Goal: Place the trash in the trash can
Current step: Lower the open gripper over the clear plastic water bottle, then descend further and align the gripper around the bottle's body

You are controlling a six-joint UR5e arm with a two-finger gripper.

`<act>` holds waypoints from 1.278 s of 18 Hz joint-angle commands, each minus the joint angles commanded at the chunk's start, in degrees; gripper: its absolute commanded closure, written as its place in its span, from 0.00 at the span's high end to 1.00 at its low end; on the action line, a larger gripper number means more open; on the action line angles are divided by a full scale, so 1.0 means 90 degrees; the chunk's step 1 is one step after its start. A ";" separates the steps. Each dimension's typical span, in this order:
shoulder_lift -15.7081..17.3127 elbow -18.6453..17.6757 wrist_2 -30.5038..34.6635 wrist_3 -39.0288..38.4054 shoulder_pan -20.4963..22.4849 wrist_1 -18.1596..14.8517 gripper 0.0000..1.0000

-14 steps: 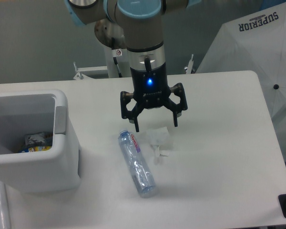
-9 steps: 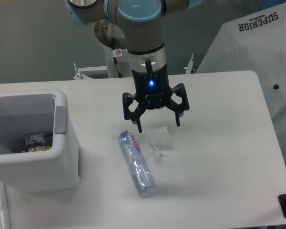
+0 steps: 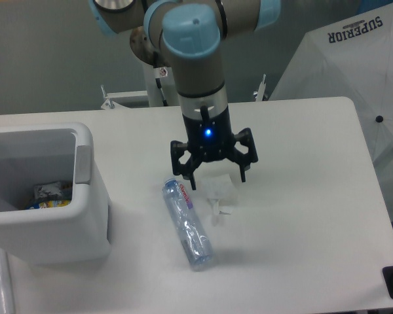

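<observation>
The gripper (image 3: 217,181) has dropped lower, jaws spread wide over the tissue wad (image 3: 220,190) (bottle (image 3: 187,224) just beside it), still high above the table.

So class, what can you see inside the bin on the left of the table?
Inside the bin some colourful wrappers lie at the bottom. The near wall hides the rest of the floor, so anything else there cannot be seen.
</observation>
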 joint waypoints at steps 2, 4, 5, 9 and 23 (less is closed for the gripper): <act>-0.0186 -0.0039 0.0000 -0.0068 -0.0019 0.0165 1.00; -0.0458 -0.0039 0.0020 -0.0204 -0.0127 0.0293 1.00; -0.0605 -0.0020 0.0010 -0.0273 -0.0127 0.0312 1.00; -0.1152 0.0195 -0.0136 -0.0702 -0.0117 0.0371 1.00; -0.2550 0.0889 -0.0088 -0.1084 -0.0283 0.0693 1.00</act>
